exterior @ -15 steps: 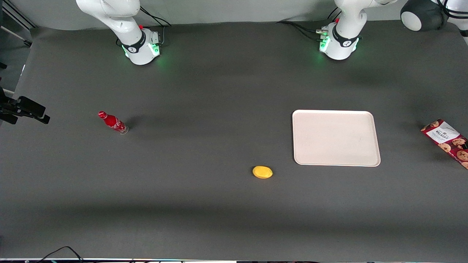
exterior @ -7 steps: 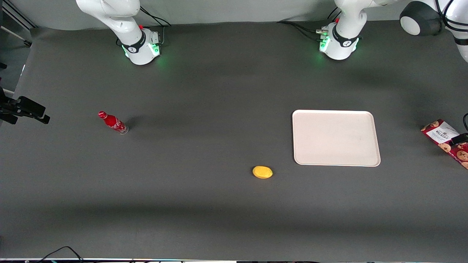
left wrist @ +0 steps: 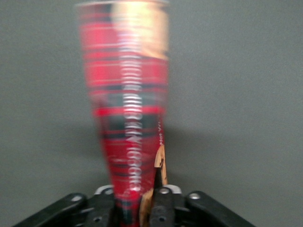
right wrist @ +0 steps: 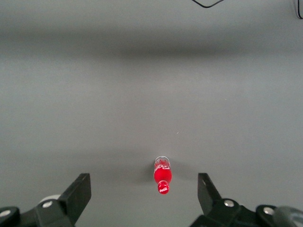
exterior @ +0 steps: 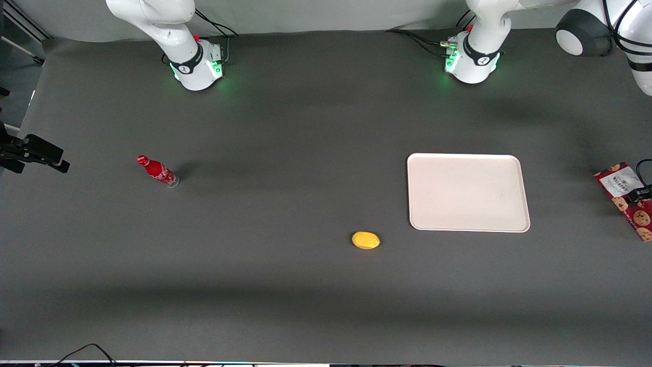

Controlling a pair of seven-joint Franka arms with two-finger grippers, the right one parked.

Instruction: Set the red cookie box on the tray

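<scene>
The red cookie box point(exterior: 617, 179) is at the working arm's end of the table, well apart from the cream-white tray point(exterior: 467, 192). My gripper point(exterior: 641, 194) is on the box, mostly cut off by the edge of the front view. In the left wrist view the box point(left wrist: 128, 94) runs lengthwise away from the gripper point(left wrist: 137, 201). The black fingers point(left wrist: 163, 201) are shut on its near end. The box looks blurred by motion. Nothing lies on the tray.
A small red soda bottle point(exterior: 158, 171) stands toward the parked arm's end and also shows in the right wrist view point(right wrist: 162, 176). A yellow oval object point(exterior: 365, 240) lies nearer the front camera than the tray, beside its corner.
The gripper came onto the cookie box and closed on it. The box has turned to a steeper angle and shifted slightly toward the working arm's end. Tray, bottle and yellow object have not moved.
</scene>
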